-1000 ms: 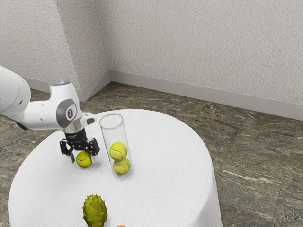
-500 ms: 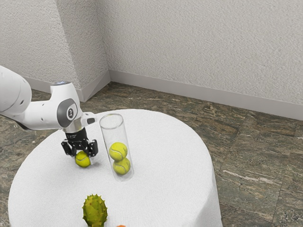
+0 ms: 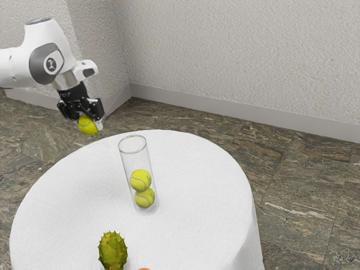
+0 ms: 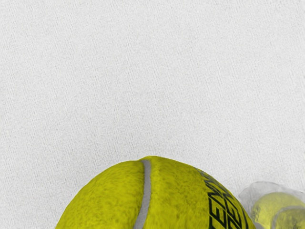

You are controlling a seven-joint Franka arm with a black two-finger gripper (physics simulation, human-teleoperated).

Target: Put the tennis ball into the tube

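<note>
The ball (image 4: 114, 200) is yellow-green, with a grey line and black letters. The gripper (image 3: 88, 124) is black. The cloth (image 3: 191, 230) is plain white. The fruit (image 3: 113, 251) is green, the floor (image 3: 298, 185) has brown-grey streaks.

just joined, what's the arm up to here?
The gripper has a tennis ball shut between its fingers and holds it up in the air, off the table. The clear tube stands upright on the table with two balls already inside. The held ball isn't in the tube. A spiky green fruit also sits on the table.
</note>
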